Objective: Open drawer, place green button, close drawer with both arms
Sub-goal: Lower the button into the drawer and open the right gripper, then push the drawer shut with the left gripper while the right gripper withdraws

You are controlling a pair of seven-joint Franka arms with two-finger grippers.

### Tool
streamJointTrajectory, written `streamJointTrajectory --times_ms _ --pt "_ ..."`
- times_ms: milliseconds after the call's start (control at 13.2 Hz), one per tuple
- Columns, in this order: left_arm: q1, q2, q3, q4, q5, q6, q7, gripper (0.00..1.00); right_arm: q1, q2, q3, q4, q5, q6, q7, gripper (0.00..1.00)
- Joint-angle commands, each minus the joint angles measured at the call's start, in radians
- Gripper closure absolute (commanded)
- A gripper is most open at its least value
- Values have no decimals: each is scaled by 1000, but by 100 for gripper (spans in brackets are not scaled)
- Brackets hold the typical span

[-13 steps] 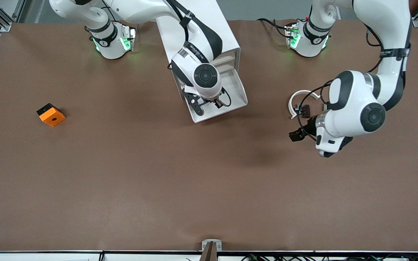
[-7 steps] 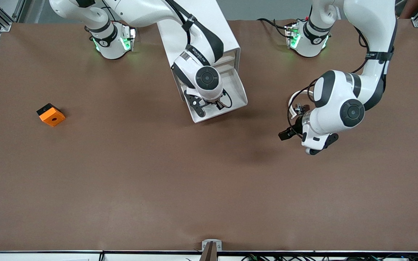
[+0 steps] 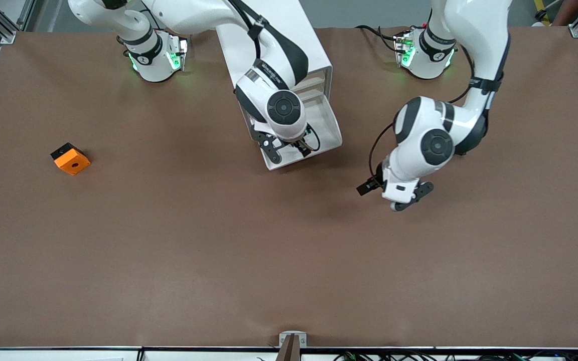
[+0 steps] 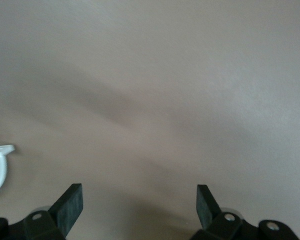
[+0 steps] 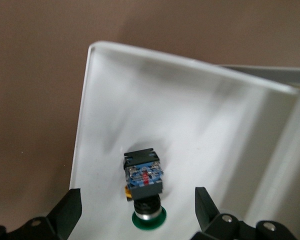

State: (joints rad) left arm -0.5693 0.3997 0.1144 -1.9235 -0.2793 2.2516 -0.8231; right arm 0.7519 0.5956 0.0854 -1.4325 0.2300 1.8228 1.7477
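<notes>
From my console the cabinet [image 3: 274, 45] sits at twelve o'clock on the table [image 3: 168, 240], with one drawer [image 3: 326, 118] pulled out toward five o'clock. I judge the placing step just finished: the button [image 5: 144, 187] lies on the drawer's white floor near its front wall, apart from both walls. It lies on its side, long axis running roughly across the drawer's slide direction as far as I can judge, green cap toward the wrist camera, bluish base away.

The right gripper [image 5: 137, 212] hovers over it inside the drawer, fingers spread wide, one on each side of the button and holding nothing. The left gripper [image 4: 139, 205] hangs over bare table at about four o'clock from the drawer front, fingers fully spread and empty.

Next, I would lift the right gripper clear, then push the cream front shut, squarely along the slide.
</notes>
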Motion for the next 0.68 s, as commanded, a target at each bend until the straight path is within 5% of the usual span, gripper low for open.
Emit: streamJointTrajectory --times_ms 0,379,607 --pt "-70 68 -1 43 17 45 -83 0 -71 -31 10 119 19 -211 -17 0" --pt "-173 128 -15 78 9 45 -96 0 -187 -176 8 116 14 -430 -327 0" --pt "-207 128 -59 77 9 36 -103 0 -275 -340 7 -12 14 -450 -616 0"
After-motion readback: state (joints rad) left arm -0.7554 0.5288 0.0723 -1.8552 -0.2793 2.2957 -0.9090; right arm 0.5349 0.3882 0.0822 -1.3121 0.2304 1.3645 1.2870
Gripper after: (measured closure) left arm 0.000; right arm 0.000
